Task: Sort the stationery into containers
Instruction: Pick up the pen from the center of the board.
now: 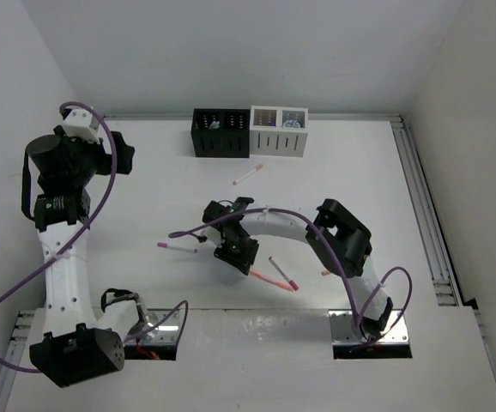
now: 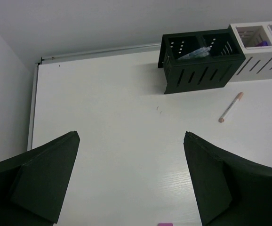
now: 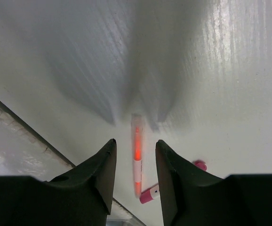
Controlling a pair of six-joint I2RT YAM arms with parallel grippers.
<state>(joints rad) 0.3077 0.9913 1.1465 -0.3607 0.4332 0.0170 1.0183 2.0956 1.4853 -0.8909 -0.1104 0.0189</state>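
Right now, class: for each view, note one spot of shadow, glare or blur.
Right wrist: the end effector throws two soft shadows on the table beyond the orange pen, glare streaks top right. Left wrist: the near fingers look dark and soft-edged, the black box sharp. Top: glare on the near strip.

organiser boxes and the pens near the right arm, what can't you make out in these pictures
- Black box contents: too small from the top; left wrist view shows only a pale unclear shape.
- White box: cut off by the left wrist view's right edge.
- Orange item: mostly hidden under the right arm, top view.
- Pink-capped pen: partly behind the right fingers, right wrist view.
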